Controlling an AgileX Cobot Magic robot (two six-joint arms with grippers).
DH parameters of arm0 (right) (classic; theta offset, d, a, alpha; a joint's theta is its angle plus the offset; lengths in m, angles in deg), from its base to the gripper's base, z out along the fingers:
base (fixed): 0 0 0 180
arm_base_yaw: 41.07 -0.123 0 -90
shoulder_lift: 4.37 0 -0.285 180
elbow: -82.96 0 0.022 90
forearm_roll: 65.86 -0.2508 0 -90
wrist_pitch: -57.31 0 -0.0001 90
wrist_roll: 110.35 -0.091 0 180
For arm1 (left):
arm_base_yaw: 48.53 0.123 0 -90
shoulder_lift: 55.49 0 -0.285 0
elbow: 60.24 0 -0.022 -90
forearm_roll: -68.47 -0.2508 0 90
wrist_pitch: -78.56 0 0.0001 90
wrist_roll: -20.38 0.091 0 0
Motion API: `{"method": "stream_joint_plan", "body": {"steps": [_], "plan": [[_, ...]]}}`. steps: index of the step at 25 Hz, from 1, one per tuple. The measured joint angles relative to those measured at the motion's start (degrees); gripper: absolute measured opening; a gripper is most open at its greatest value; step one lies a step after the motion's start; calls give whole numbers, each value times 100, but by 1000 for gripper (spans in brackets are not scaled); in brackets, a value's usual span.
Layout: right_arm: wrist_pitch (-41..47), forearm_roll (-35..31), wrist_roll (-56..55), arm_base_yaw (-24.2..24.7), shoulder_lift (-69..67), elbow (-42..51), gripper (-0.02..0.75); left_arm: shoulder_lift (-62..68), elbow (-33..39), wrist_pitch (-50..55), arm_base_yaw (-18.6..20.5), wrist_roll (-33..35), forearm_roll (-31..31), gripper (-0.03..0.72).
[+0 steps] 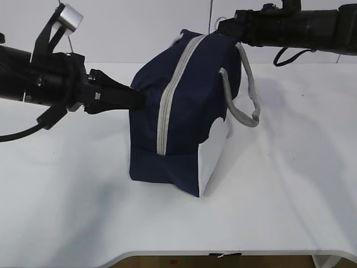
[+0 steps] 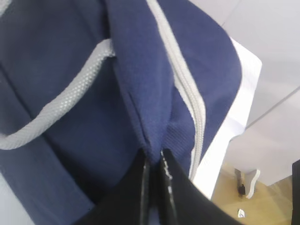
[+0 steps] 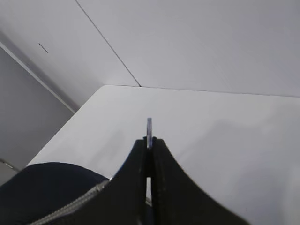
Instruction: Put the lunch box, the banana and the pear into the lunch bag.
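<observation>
The navy-blue lunch bag (image 1: 184, 111) stands in the middle of the white table (image 1: 290, 190), its grey zipper (image 1: 170, 95) closed along the top and front. My left gripper (image 1: 140, 100) is shut, pinching a fold of the bag's fabric (image 2: 154, 126) on its left side. My right gripper (image 1: 228, 27) is shut on the zipper's ring pull (image 3: 149, 129) at the bag's far top end. The ring (image 1: 218, 23) sticks out beyond the jaws. The lunch box, the banana and the pear are not in view.
A grey strap handle (image 1: 248, 89) hangs down the bag's right side, and another (image 2: 56, 108) lies across the left side. A white side patch (image 1: 215, 151) faces the front right. The table's front edge (image 1: 223, 254) is near the bottom.
</observation>
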Motion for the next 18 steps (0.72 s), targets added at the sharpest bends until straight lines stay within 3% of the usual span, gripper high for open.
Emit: {"method": "stream_joint_plan", "body": {"steps": [8,11,17,18], "plan": [[159,-46,-146,34,-177,-43,6,0,7,22,26,-19,-10,-1],[241,-50,-146,55,-199,-105,6,0,12,-15,26,-19,200,41],[299,-14,-146,54,-199,-118,6,-59,12,-105,35,-44,801,412],[311,-4,-146,54,-199,-118,6,-88,12,-125,35,-56,937,445]]}}
